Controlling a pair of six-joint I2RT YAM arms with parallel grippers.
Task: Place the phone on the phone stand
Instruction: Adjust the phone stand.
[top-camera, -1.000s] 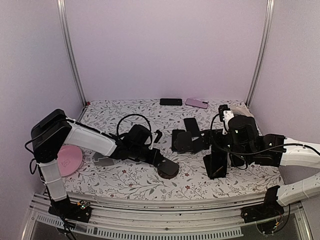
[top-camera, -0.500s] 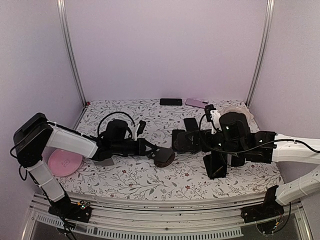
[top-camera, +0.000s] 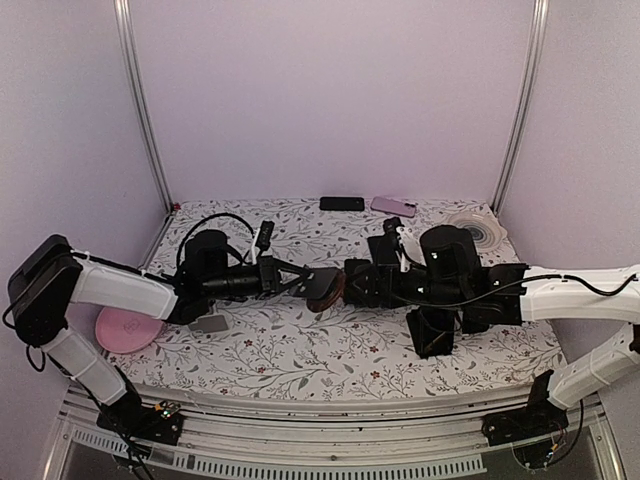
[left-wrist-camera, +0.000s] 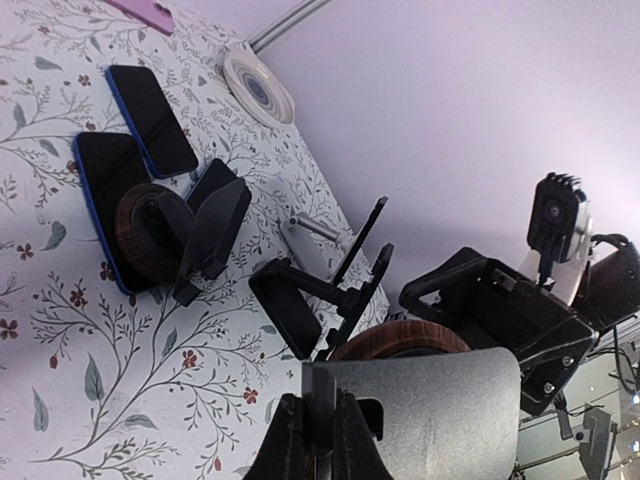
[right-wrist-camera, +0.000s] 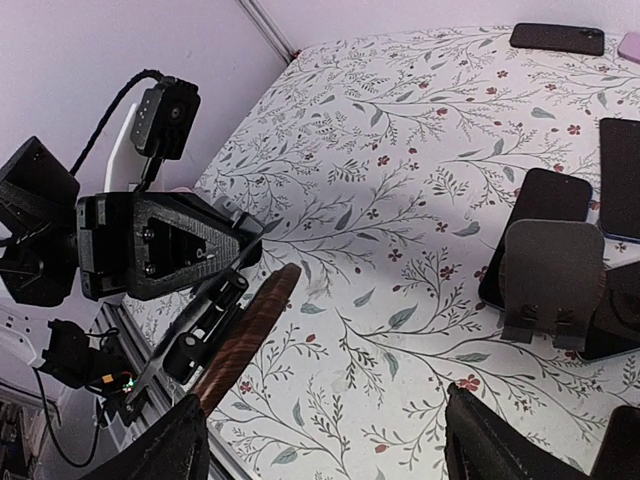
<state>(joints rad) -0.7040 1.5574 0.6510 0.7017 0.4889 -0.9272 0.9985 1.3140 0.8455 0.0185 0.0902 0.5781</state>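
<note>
The left pincer (left-wrist-camera: 320, 450) clamps the round, wood-brown phone stand (left-wrist-camera: 420, 395), seemingly tilted; right pincer (right-wrist-camera: 330, 440) gapes wide.

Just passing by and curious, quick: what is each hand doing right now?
Left hand: closed, holding the wooden-based phone stand.
Right hand: open, holding nothing.

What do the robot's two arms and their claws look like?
The left arm and right arm have white shells on the long links and black joints. The left claw and right claw are black and angular, each with a small black camera on a white mount. A thin black cable loops off the left wrist.
</note>
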